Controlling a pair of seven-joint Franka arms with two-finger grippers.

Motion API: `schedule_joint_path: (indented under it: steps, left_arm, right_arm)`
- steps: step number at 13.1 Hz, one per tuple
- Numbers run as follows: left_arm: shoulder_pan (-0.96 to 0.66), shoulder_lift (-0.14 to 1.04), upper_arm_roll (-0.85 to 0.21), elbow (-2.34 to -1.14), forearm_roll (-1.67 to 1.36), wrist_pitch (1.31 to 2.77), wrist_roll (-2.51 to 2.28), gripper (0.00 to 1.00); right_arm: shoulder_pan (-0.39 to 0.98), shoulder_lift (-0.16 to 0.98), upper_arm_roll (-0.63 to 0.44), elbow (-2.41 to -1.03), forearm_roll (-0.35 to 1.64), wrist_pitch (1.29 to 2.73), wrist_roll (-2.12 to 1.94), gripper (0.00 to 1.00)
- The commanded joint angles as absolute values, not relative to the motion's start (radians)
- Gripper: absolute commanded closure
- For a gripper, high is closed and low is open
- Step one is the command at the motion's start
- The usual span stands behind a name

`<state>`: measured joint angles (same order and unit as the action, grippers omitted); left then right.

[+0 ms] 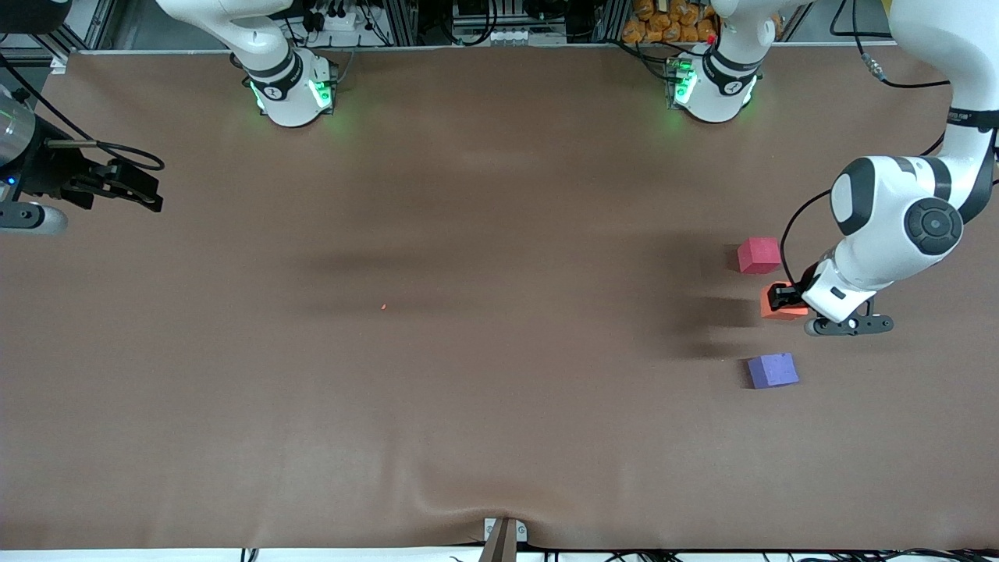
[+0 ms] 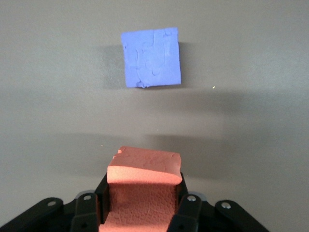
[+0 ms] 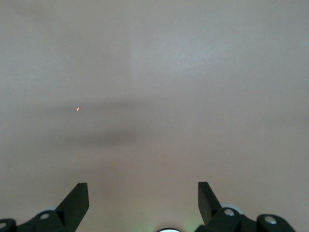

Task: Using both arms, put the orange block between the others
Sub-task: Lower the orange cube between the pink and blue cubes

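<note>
The orange block (image 1: pixel 784 312) is clamped in my left gripper (image 1: pixel 780 297), which is shut on it near the left arm's end of the table. It hangs between the red-pink cube (image 1: pixel 759 255), farther from the front camera, and the purple-blue cube (image 1: pixel 773 370), nearer to it. In the left wrist view the orange block (image 2: pixel 143 181) fills the space between the fingers of my left gripper (image 2: pixel 143 188), with the purple-blue cube (image 2: pixel 151 58) ahead. The block is lifted clear of the table. My right gripper (image 1: pixel 144 193) waits open, with nothing in it, over the right arm's end of the table, and the right wrist view shows the same gripper (image 3: pixel 143 195) above bare cloth.
A brown cloth (image 1: pixel 468 390) covers the table, with a wrinkle and a metal bracket (image 1: pixel 503 535) at its near edge. A tiny orange speck (image 1: pixel 384 306) lies mid-table. The arm bases (image 1: pixel 293 90) stand along the edge farthest from the front camera.
</note>
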<state>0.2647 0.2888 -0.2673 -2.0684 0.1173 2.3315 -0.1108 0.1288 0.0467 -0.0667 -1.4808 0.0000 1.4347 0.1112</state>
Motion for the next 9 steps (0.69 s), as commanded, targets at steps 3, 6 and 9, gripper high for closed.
schedule_joint_path:
  steps: [3,6,9]
  left_arm:
    - [0.267,0.333,-0.272,-2.040,0.100,2.318,-0.130,0.82]
    - [0.270,0.368,-0.265,-2.020,0.101,2.322,-0.133,0.82]
    - [0.281,0.397,-0.264,-2.008,0.103,2.325,-0.135,0.82]
  right_arm:
    - [0.141,0.060,-0.071,-1.462,-0.006,1.427,0.129,0.00]
    - [0.141,0.061,-0.071,-1.460,-0.005,1.433,0.129,0.00]
    - [0.141,0.061,-0.071,-1.459,-0.006,1.431,0.129,0.00]
